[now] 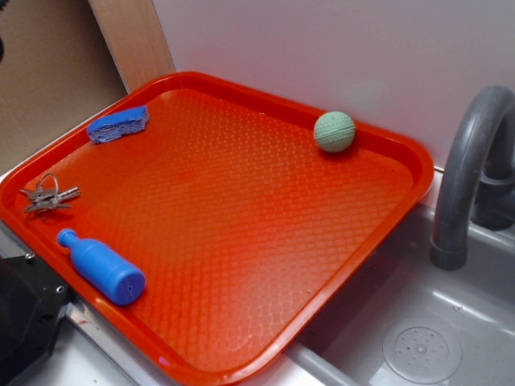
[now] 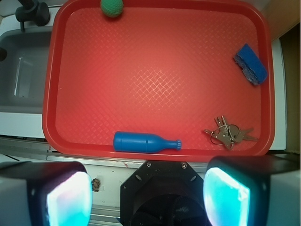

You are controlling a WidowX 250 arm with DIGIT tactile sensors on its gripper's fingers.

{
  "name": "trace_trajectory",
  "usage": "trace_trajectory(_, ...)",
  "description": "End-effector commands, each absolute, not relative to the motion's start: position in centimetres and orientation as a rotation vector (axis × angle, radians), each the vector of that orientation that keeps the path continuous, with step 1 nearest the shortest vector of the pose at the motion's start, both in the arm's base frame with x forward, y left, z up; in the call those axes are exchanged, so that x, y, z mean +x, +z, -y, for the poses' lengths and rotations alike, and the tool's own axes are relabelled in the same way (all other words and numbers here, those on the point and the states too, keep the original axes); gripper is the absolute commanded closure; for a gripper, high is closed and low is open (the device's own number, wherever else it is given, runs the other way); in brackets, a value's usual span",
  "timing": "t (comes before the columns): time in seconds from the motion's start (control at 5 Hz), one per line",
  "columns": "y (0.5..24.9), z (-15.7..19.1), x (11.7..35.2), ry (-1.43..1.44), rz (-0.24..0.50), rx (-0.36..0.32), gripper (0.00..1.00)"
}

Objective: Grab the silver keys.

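Note:
The silver keys (image 1: 48,195), a small bunch on a wire ring, lie flat near the left edge of the red tray (image 1: 241,209). In the wrist view the keys (image 2: 229,133) rest in the tray's (image 2: 155,80) lower right corner. My gripper (image 2: 148,195) hangs high over the counter and the black robot base, outside the tray's near rim. It is open, its cyan pads (image 2: 70,200) wide apart with nothing between them. The keys lie just beyond the right pad. The gripper does not show in the exterior view.
A blue bottle (image 1: 103,268) lies on its side near the keys, along the tray's rim (image 2: 145,141). On the tray are also a blue sponge (image 1: 118,124) and a green ball (image 1: 334,131). A grey sink (image 1: 418,322) with a faucet (image 1: 467,169) adjoins the tray.

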State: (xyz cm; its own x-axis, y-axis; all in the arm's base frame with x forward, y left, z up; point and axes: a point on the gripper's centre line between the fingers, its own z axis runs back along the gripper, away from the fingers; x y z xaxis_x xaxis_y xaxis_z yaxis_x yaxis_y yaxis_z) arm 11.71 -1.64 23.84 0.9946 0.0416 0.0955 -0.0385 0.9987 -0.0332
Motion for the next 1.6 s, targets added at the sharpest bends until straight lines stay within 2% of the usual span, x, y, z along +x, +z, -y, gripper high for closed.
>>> trace_trajectory(0.0,23.8,1.6,11.7,0.04,0.096,-0.031,0.0)
trace_trajectory(0.2,22.9,-1.5,14.8,0.21,0.144,-0.027,0.0)
trace_trajectory(0.4,20.8,-4.9,18.5,0.459,0.174,0.005,0.0)
trace_trajectory(0.6,18.6,-7.8,19.0,0.707,0.193,0.041,0.0)
trace_trajectory(0.8,15.8,-9.0,17.4,0.961,0.17,0.013,0.0)
trace_trajectory(1.0,13.9,-8.9,13.6,1.213,0.094,0.027,0.0)
trace_trajectory(1.2,12.6,-9.2,11.7,1.464,0.123,-0.016,0.0)
trace_trajectory(1.4,12.6,-9.2,11.7,1.464,0.123,-0.016,0.0)
